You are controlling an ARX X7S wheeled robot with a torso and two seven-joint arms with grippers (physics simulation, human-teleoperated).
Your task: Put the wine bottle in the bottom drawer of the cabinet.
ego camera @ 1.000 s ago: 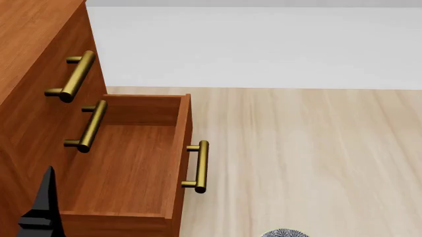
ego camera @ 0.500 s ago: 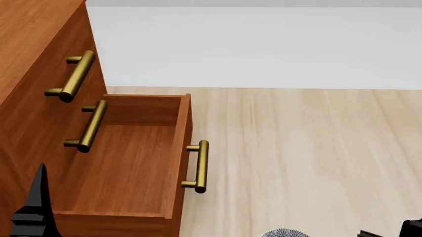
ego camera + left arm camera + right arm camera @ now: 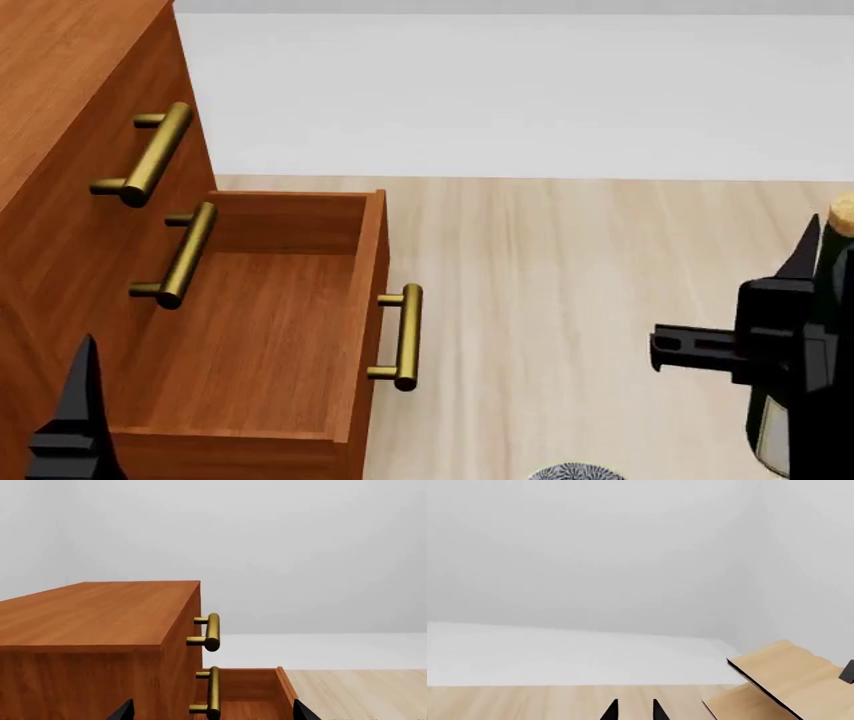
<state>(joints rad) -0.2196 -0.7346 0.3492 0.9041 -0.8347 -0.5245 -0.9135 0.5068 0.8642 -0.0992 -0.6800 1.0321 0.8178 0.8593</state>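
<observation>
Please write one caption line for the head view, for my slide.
Right gripper carries the wine bottle toward the open bottom drawer of the cabinet.

My head view cuts off the wine bottle point(image 3: 838, 300) at the right edge, well right of the bottom drawer point(image 3: 267, 330), and the right gripper point(image 3: 787, 340) hides much of its glass. I can't tell how its jaws sit. Nearer me than the drawer, only a sliver of a patterned bowl point(image 3: 577, 471) shows. Left gripper point(image 3: 74, 425): just one tip, grip unclear. Cabinet point(image 3: 67, 150) is cropped too.
</observation>
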